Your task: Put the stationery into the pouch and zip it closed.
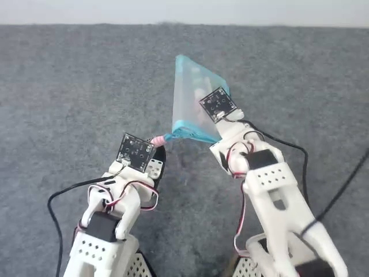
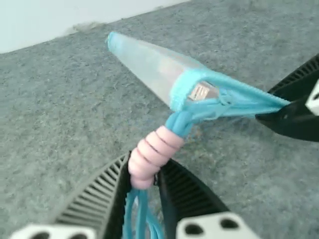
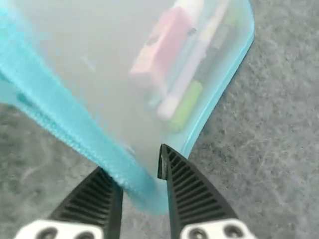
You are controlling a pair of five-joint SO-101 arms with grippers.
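A translucent pouch (image 1: pixel 193 104) with turquoise trim is held off the grey table, stretched between both arms. Its zipper edge (image 1: pixel 190 133) runs along the near side. Through the wall I see the stationery (image 3: pixel 179 59): pens, a marker and a pink eraser. My left gripper (image 2: pixel 144 181) is shut on the pink beaded zipper pull (image 2: pixel 149 154), which hangs from a turquoise cord at the pouch's near-left corner. My right gripper (image 3: pixel 142 172) is shut on the pouch's zipper-edge corner (image 3: pixel 144 191). The metal zipper slider (image 2: pixel 200 92) sits at the end by the pull.
Grey carpet-like table surface (image 1: pixel 69 98) lies all round, with a pale wall (image 1: pixel 86 11) at the far edge. Black cables (image 1: pixel 57 202) trail from the camera boards at both arms' wrists. The right arm's fingers (image 2: pixel 294 114) appear dark in the left wrist view.
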